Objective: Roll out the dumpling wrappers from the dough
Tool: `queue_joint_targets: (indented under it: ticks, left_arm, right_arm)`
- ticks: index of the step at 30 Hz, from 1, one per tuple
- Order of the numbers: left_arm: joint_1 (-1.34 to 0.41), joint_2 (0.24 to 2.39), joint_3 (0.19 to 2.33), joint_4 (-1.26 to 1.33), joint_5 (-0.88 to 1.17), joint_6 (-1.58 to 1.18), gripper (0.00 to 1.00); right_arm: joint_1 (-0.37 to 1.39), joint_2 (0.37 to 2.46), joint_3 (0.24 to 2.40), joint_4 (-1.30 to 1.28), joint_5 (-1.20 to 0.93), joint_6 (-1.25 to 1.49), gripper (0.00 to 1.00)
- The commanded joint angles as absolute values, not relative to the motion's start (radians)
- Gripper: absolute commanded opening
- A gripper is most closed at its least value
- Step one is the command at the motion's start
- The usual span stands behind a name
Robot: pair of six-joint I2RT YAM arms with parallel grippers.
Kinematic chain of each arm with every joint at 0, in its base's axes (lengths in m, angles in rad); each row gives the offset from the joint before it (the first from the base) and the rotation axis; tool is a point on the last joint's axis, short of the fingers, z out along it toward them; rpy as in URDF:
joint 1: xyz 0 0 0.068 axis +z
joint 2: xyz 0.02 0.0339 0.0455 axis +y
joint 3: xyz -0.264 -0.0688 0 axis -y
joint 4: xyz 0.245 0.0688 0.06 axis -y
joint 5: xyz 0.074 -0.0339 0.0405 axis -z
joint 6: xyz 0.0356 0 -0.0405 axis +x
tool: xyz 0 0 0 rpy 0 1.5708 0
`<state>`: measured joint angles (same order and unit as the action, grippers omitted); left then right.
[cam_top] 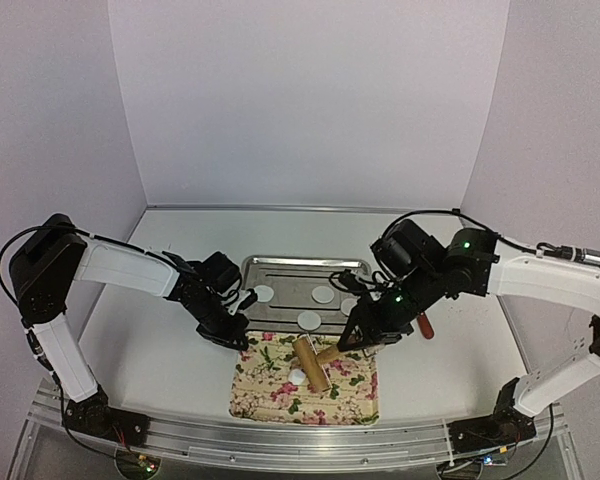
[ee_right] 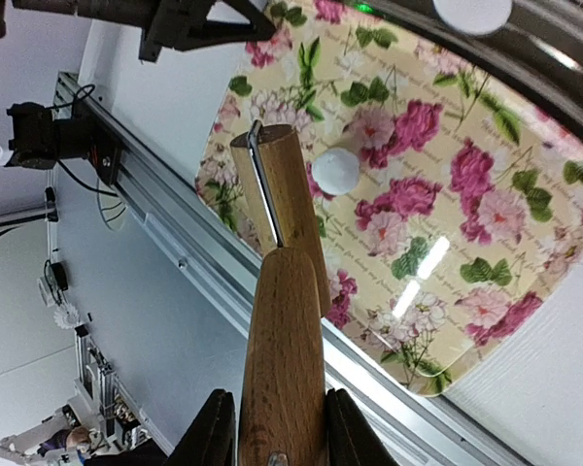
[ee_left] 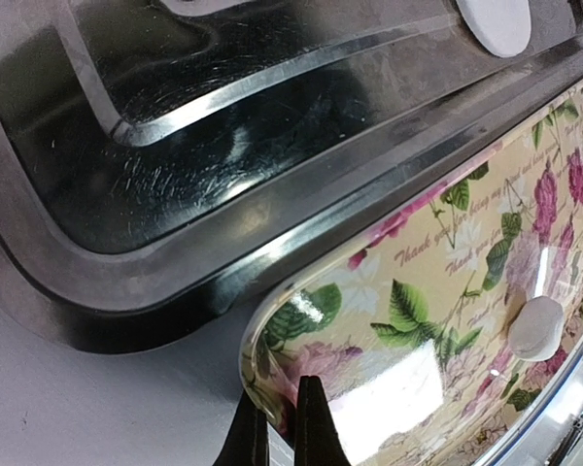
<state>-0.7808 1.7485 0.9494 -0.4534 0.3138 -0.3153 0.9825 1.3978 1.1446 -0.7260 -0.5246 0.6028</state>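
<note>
Several dumpling wrappers [cam_top: 323, 295] lie as thin white discs in the metal tray [cam_top: 280, 266]; one shows in the left wrist view [ee_left: 496, 21]. A small thick white dough lump [cam_top: 297, 377] sits on the floral board [cam_top: 350, 400], and shows in both wrist views [ee_left: 537, 327] [ee_right: 335, 170]. My right gripper [ee_right: 277, 437] is shut on the handle of the wooden rolling pin [ee_right: 282, 194], whose roller [cam_top: 310, 362] lies just right of the lump. My left gripper [ee_left: 277, 437] is shut on the board's far-left corner.
The tray stands right behind the board, its rim [ee_left: 223, 252] close to my left fingers. A red-handled tool [cam_top: 425, 325] lies on the table to the right of the tray. The aluminium rail [ee_right: 233, 262] runs along the table's front edge.
</note>
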Motion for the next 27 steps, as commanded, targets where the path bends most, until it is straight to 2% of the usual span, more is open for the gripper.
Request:
queue_joint_targets:
  ticks: [1, 27]
  left_arm:
    - [-0.794, 1.749, 0.972, -0.485, 0.243, -0.211, 0.0]
    - [-0.794, 1.76, 0.981, -0.501, 0.27, -0.226, 0.0]
  right_arm:
    - [0.98, 1.403, 1.106, -0.539, -0.682, 0.649, 0.0]
    - [0.894, 1.598, 1.121, -0.469, -0.729, 0.701, 0.0]
